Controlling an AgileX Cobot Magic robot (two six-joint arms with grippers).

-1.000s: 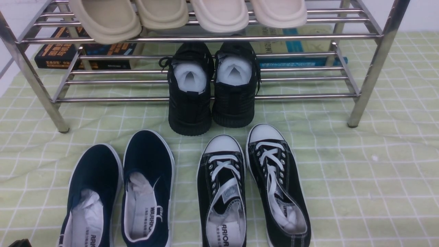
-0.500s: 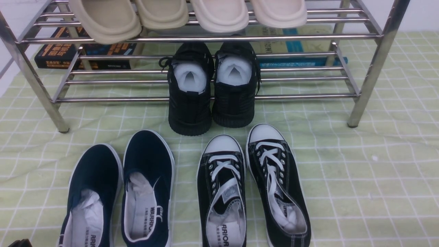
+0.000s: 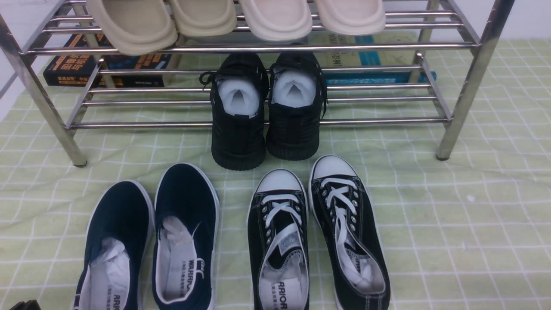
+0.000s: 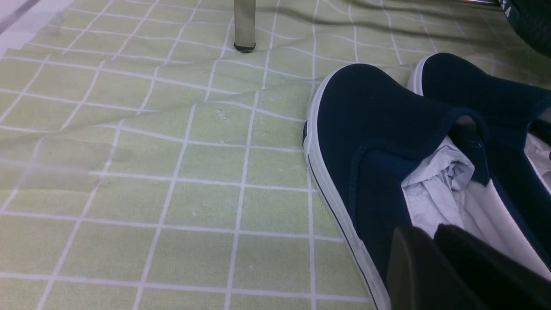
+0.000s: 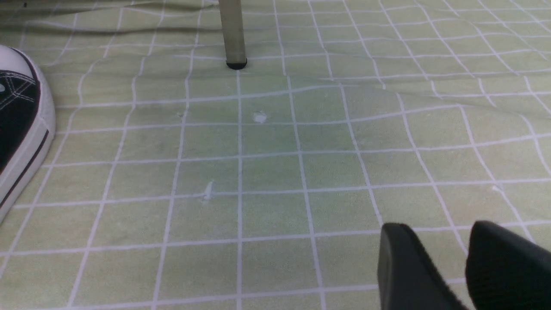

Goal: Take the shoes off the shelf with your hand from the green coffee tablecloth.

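Silver metal shelf (image 3: pixel 258 48) first, then pale green tablecloth (image 3: pixel 473 206), navy slip-ons (image 3: pixel 185 189) lying on it before the shelf. Likely light, soft canvas over firmer soles; pinch one side wall near the opening. Left fingers (image 4: pixel 424 234) slightly parted, right fingers (image 5: pixel 439 232) open, both empty.

From where I stand, the cloth (image 3: pixel 430 206) lies bare at three o'clock, a clear way in past the lace-ups (image 3: pixel 353 241). At twelve, the black sneakers (image 3: pixel 239 133) jut from the rack (image 3: pixel 467 86), blocking its middle. At eleven and one, low gaps open between its bars, books (image 3: pixel 107 71) behind
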